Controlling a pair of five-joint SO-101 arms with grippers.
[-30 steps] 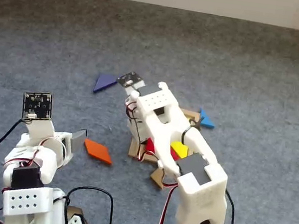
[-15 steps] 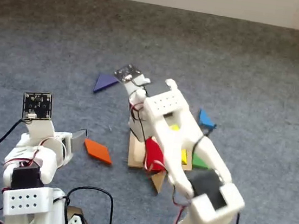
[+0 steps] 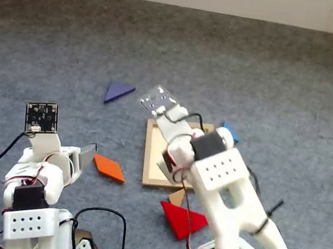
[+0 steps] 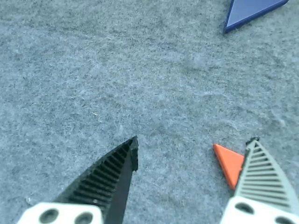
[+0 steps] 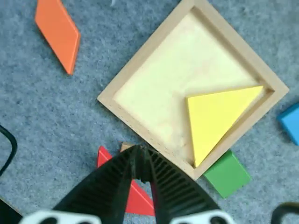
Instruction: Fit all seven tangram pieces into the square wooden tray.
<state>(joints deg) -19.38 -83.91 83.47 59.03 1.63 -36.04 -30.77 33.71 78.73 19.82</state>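
The square wooden tray [image 5: 147, 51] holds one yellow triangle [image 5: 219, 116] in a corner. My right gripper [image 5: 141, 158] is shut and empty, hovering over the tray's near rim. Around it lie a red triangle [image 5: 133, 196], a small tan piece [image 5: 126, 147] and a green square [image 5: 227, 173]. From above, the right arm [image 3: 219, 167] covers much of the tray [image 3: 148, 152], with the red triangle [image 3: 182, 219] on the carpet in front. My left gripper [image 4: 193, 142] stands open low over the carpet, its light finger beside the orange parallelogram [image 4: 229, 163].
A dark blue triangle [image 3: 118, 91] lies on the carpet behind and left of the tray. A light blue piece [image 3: 229, 132] sits at the tray's far right corner. The orange parallelogram [image 3: 109, 168] lies between the left arm and the tray. Grey carpet stretches behind.
The right arm pulled back toward its base and rose. The red triangle went from the tray's near edge to the carpet in front of it. The left arm kept still.
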